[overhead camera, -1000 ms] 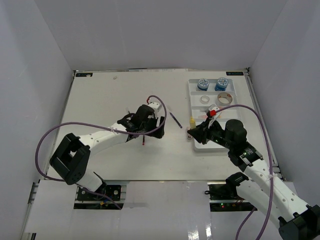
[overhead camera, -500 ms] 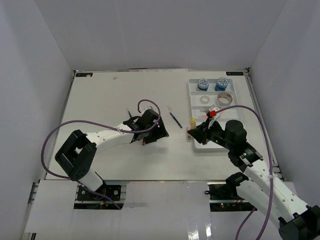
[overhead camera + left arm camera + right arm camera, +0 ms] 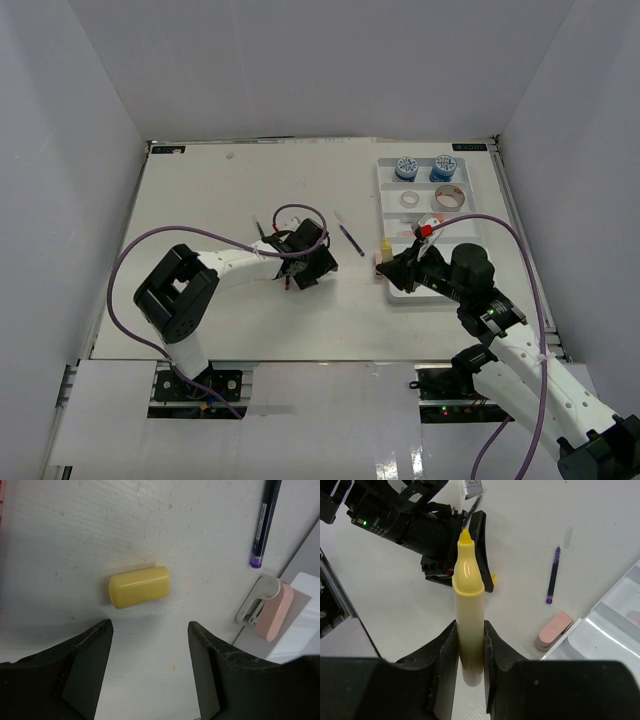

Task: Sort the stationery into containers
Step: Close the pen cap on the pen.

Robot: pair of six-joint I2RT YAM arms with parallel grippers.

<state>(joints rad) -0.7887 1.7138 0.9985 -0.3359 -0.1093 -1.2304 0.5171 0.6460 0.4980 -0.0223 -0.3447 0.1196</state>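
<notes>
Two grippers hang over the white counter [image 3: 200, 200]. The left gripper [image 3: 150, 630] is near the middle of the counter, jaws spread wide with nothing between them. A yellow eraser-like piece [image 3: 140, 586] lies flat just beyond its fingertips, not touched. Towards the right edge from there lies a purple pen [image 3: 265, 522], and nearer the tray a pink piece [image 3: 267, 611] with a white clip part. The right gripper [image 3: 469, 630] is pinching a yellow marker [image 3: 468, 605] by its barrel, tip pointing away from the wrist, and hangs by the near left corner of the white tray [image 3: 383, 205]. The tray lies along the right edge, reaching to the far right corner. Its far end holds two blue-white tubs [image 3: 406, 167], with two tape rolls [image 3: 449, 196] just in front of them
</notes>
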